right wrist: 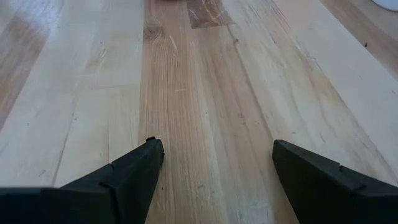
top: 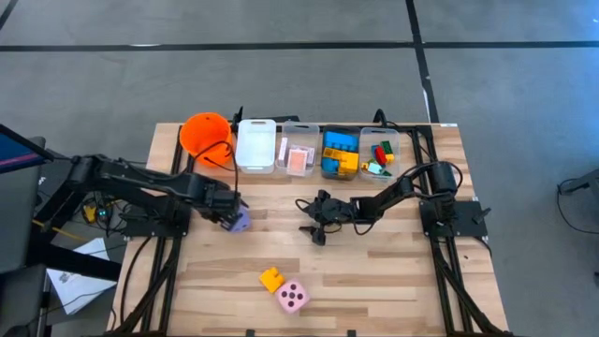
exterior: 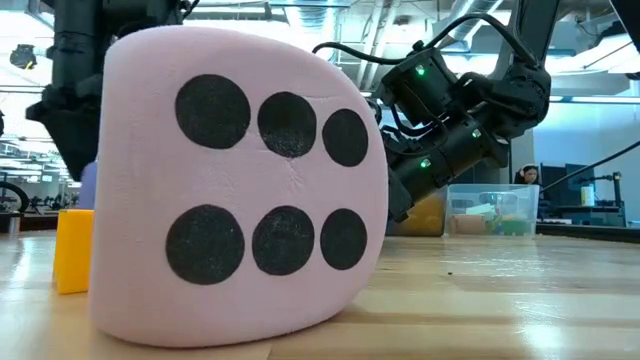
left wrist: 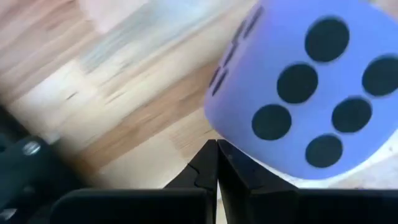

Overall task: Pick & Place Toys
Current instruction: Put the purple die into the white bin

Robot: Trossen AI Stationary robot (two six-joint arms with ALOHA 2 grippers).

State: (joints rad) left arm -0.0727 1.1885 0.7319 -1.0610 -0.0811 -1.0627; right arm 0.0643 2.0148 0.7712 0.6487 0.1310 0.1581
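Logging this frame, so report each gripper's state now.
Left gripper: fingers shut, empty, right beside the purple die.
Right gripper: fingers open, empty, above bare table.

Orange bucket (top: 206, 136), white bin (top: 256, 145), wooden table (top: 374, 281)

Two dark robot arms reach over a table from opposite sides. The left arm stretches from the table's left edge toward the centre, its elbow bent, and its wrist angles down to the surface. The left gripper (top: 234, 213) has its two fingers (left wrist: 205, 163) pressed together, tip to tip, gripping nothing. The right arm extends from the right edge toward the middle, forearm low and sloping downward. The right gripper (top: 313, 218) hangs just above the tabletop with its fingers (right wrist: 134, 171) spread wide apart, nothing between them.
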